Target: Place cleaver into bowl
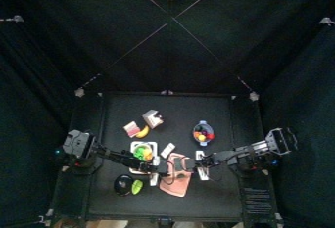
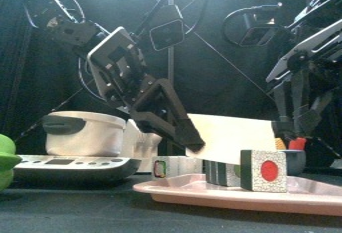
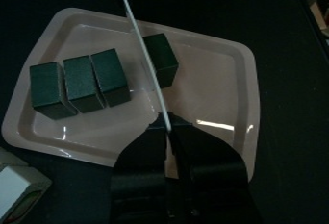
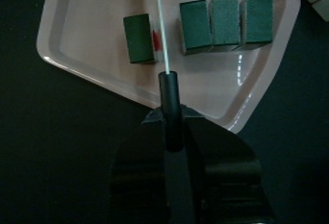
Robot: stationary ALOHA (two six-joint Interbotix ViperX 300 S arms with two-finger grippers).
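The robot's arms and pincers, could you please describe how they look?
Both arms are black, jointed links with black cables looping above them. The left pincer and right pincer each end in two flat, matte black jaws; no markings are legible.

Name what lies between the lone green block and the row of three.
The cleaver, blade edge-on over the pink tray, shown in the left wrist view.

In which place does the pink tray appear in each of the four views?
Top view: pink tray, front middle of the table.
Front view: it lies lower right.
Left wrist view: it fills the upper part.
Right wrist view: upper part.
Shared landmark: green blocks on it.
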